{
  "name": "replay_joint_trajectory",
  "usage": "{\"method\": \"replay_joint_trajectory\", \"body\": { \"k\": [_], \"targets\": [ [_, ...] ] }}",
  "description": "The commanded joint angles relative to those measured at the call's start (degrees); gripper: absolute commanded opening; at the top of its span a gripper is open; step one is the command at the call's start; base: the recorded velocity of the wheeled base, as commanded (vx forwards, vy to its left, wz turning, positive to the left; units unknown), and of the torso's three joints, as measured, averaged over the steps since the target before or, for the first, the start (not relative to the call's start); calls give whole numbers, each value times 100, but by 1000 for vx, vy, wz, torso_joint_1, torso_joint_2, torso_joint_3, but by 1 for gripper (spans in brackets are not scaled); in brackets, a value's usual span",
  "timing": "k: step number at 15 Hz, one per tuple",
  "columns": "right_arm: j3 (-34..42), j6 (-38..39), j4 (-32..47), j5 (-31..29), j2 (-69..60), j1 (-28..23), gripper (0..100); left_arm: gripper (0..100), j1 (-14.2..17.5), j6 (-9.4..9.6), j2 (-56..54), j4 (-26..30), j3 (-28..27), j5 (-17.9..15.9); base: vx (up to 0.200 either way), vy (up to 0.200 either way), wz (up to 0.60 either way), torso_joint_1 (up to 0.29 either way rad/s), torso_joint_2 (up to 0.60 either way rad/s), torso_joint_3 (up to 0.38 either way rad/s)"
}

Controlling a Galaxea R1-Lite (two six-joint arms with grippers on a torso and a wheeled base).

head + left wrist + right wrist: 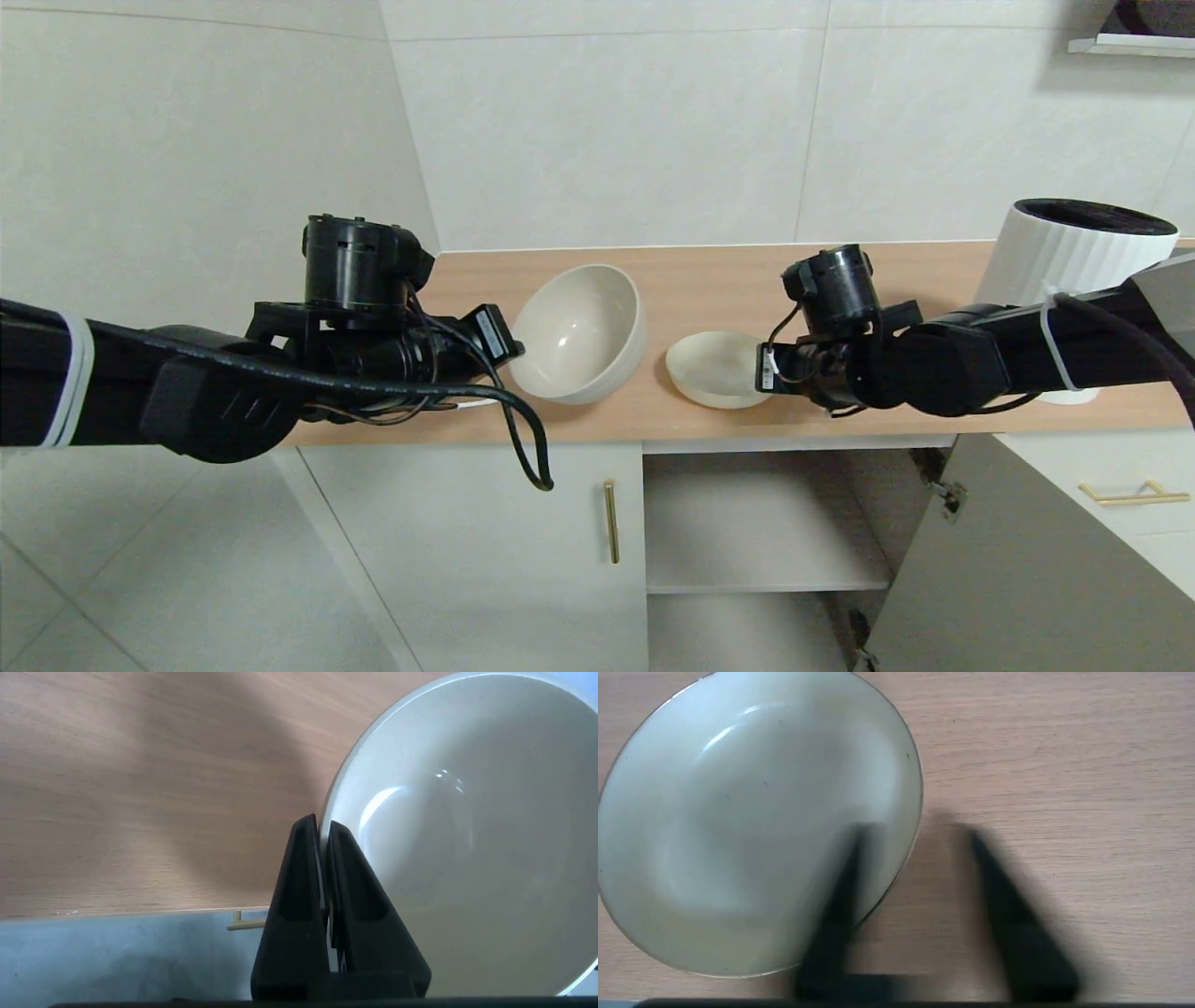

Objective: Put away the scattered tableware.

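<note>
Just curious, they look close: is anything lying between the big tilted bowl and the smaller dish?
Nothing. In the head view, only a bare strip of wooden counter separates the big bowl from the smaller dish.

I am looking at a kitchen. I see a wooden counter (728, 280) against a wall of big white tiles (607, 112). White cupboards (467, 560) with gold handles (611, 521) sit under it. A big bowl (579, 331) and a small dish (714, 369) are on top.
</note>
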Motion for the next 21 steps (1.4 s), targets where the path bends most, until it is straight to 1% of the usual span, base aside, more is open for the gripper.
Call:
{"method": "replay_joint_trajectory", "body": {
  "k": [1, 3, 6, 7, 8, 9, 10, 12, 13, 15, 16, 17, 18, 21],
  "targets": [
    [16, 2, 5, 6, -45, 1, 0, 0, 1, -7, -2, -4, -1, 5, 0, 0, 0, 0, 0, 0],
    [51, 2, 14, 6, -124, 1, 0, 0, 1, -7, -20, -4, -1, 5, 0, 0, 0, 0, 0, 0],
    [359, 2, 49, 137, -528, -8, 0, 0, 1, 19, -240, 23, 35, 5, 0, 0, 0, 0, 0, 0],
    [473, 10, 198, 331, -757, -8, 0, 0, 1, 28, -336, 23, 87, -4, 0, 0, 0, 0, 0, 0],
    [622, 28, 462, 718, -1109, -8, 0, 0, 1, 116, -451, 32, 158, -4, 0, 0, 0, 0, 0, 0],
    [658, 37, 523, 823, -1196, -8, 0, 0, 1, 151, -477, 40, 175, -4, 0, 0, 0, 0, 0, 0],
    [745, 37, 1130, 1605, -1812, -34, 0, 0, 1, 502, -697, 40, 386, -4, 0, 0, 0, 0, 0, 0],
    [737, 28, 1798, 2159, -2330, -25, 0, 0, 1, 880, -987, 67, 641, -4, 0, 0, 0, 0, 0, 0],
    [745, 28, 1877, 2212, -2401, -34, 0, 0, 1, 933, -1066, 84, 694, 5, 0, 0, 0, 0, 0, 0],
    [1000, -25, 1886, 2229, -2629, -16, 0, 0, 1, 1469, -1461, 603, 975, -4, 0, 0, 0, 0, 0, 0],
    [1018, -69, 1886, 2229, -2620, -8, 0, 0, -8, 1680, -1541, 831, 1019, -4, 0, 0, 0, 0, 0, 0],
    [1088, -139, 1886, 2229, -2603, 1, 0, 0, -26, 1847, -1576, 1016, 1028, -4, 0, 0, 0, 0, 0, 0],
    [1194, -236, 1877, 2229, -2585, 19, 0, 0, -87, 1874, -1558, 1095, 1036, -13, 0, 0, 0, 0, 0, 0],
    [1255, -341, 1877, 2212, -2541, 89, 0, 0, -158, 1874, -1497, 1104, 1054, -4, 0, 0, 0, 0, 0, 0]
  ]
}}
